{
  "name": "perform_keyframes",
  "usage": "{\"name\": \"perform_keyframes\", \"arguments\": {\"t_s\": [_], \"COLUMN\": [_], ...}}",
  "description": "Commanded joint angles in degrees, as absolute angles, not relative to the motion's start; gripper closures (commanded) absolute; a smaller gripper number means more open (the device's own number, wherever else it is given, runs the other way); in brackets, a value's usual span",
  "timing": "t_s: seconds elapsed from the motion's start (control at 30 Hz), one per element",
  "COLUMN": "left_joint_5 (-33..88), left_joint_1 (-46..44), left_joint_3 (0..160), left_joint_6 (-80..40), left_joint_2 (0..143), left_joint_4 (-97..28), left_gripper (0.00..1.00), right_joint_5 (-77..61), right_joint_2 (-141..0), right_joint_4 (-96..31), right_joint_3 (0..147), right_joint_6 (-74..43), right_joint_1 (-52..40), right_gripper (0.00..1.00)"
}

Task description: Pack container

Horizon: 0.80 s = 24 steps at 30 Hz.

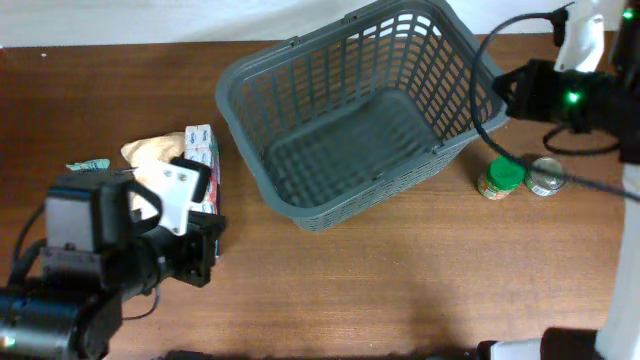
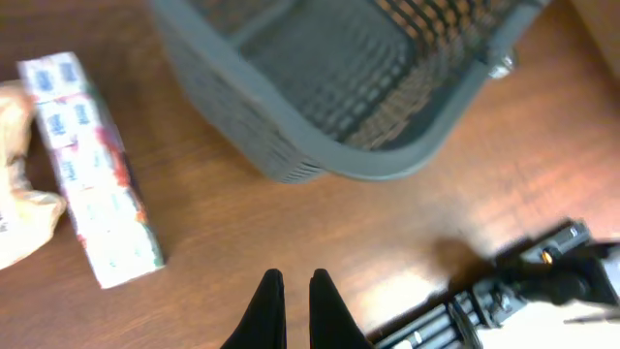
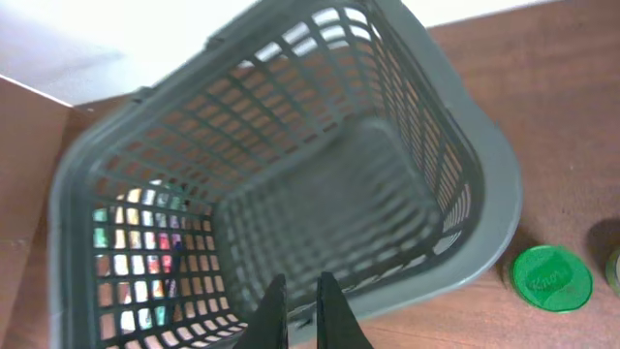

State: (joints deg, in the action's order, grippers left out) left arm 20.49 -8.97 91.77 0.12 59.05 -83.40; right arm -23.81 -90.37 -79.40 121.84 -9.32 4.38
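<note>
a green-lidded jar (image 1: 503, 177) stands just beside a tin can (image 1: 545, 176); a printed carton (image 1: 205, 150) lies beside a tan bag (image 1: 150, 152).

We find the container (image 1: 300, 70) mid-table (image 1: 350, 280). On its left lies a box (image 1: 203, 165), a bag (image 1: 148, 158) touching the box's far side. On its right, a jar (image 1: 502, 178) and a can (image 1: 545, 176) stand side by side.

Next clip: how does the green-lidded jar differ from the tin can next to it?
The jar has a bright green lid; the tin can shows a bare silvery metal top. The jar stands nearer the basket; the tin can sits on the jar's far side. Both are small, round and outside the basket.
</note>
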Motion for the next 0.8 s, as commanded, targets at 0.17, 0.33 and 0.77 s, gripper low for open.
{"name": "perform_keyframes", "arguments": {"t_s": [0.17, 0.33, 0.77], "left_joint_5": [7.42, 0.08, -1.32], "left_joint_1": [-27.33, -38.92, -48.14], "left_joint_3": [92.36, 92.36, 92.31], "left_joint_6": [-7.44, -11.18, -11.31], "left_joint_2": [63.13, 69.34, 81.49], "left_joint_4": [-83.81, -84.84, -80.97], "left_gripper": [0.98, 0.98, 0.98], "right_joint_5": [-21.69, -16.99, -15.70], "right_joint_2": [-95.13, -97.65, -104.03], "right_joint_4": [-79.61, -79.57, -80.29], "right_joint_3": [123.04, 123.02, 123.02], "right_joint_6": [-10.13, -10.04, -8.99], "right_joint_1": [3.84, 2.33, -0.01], "right_gripper": [0.96, 0.96, 0.96]}}
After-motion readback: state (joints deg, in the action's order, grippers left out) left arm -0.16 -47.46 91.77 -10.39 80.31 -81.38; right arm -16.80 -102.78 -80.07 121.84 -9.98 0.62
